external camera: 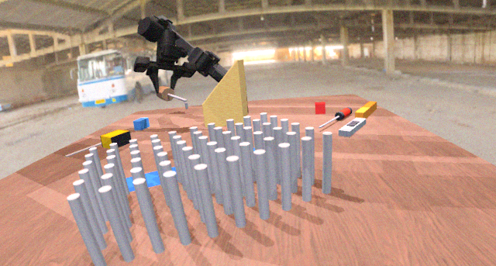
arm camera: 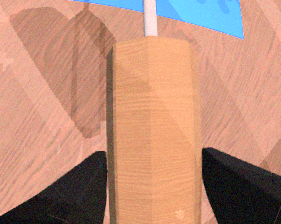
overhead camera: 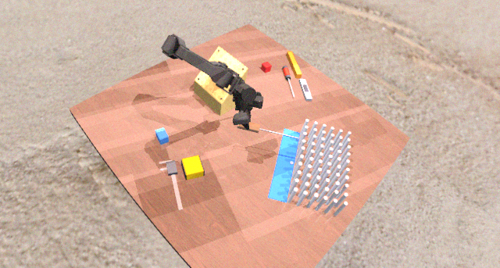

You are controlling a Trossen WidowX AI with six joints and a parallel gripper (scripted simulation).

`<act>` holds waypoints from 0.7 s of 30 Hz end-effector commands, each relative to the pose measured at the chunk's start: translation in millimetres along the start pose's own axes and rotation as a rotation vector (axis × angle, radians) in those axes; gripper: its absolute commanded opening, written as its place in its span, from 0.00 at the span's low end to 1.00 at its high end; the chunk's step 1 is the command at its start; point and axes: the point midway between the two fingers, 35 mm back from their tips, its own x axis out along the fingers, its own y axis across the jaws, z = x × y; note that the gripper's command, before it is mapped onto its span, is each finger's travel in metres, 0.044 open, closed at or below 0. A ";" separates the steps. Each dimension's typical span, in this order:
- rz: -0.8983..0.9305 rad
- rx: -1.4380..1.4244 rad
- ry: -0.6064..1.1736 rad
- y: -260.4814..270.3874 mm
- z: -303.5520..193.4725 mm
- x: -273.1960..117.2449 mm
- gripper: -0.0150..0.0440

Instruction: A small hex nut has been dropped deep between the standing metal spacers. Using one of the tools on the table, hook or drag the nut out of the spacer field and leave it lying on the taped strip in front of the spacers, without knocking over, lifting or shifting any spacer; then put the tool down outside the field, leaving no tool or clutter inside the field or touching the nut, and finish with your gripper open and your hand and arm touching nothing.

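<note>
My gripper [overhead camera: 248, 126] [external camera: 166, 91] [arm camera: 154, 160] is shut on the wooden handle of the hook tool [overhead camera: 254, 126] [external camera: 167, 95] [arm camera: 156, 100]. The tool is raised well above the table, its thin rod pointing out over the far end of the blue taped strip [overhead camera: 279, 178] [external camera: 144, 181] [arm camera: 201, 15] in the top view, its bent tip turned down. The metal spacers [overhead camera: 320, 164] [external camera: 236, 192] all look upright behind the strip. A small pale dot, which looks like the nut [overhead camera: 291, 162], lies on the strip near the front row of spacers. It cannot be made out in the other views.
A yellow block [overhead camera: 193, 167] [external camera: 115, 138], a caliper-like tool [overhead camera: 176, 190] and a blue cube [overhead camera: 162, 136] [external camera: 141, 123] lie to the left. A red cube [overhead camera: 266, 67] [external camera: 320, 108], screwdriver [overhead camera: 287, 73], orange bar [overhead camera: 294, 65] and grey device [overhead camera: 305, 90] lie to the right of the wooden base [overhead camera: 212, 94] [external camera: 226, 99].
</note>
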 end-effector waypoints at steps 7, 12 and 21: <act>0.088 -0.221 -0.073 2.4 43.8 1.1 0.25; 0.128 -0.342 -0.103 5.6 65.4 2.1 0.25; 0.202 -0.563 -0.159 17.6 104.8 2.1 0.25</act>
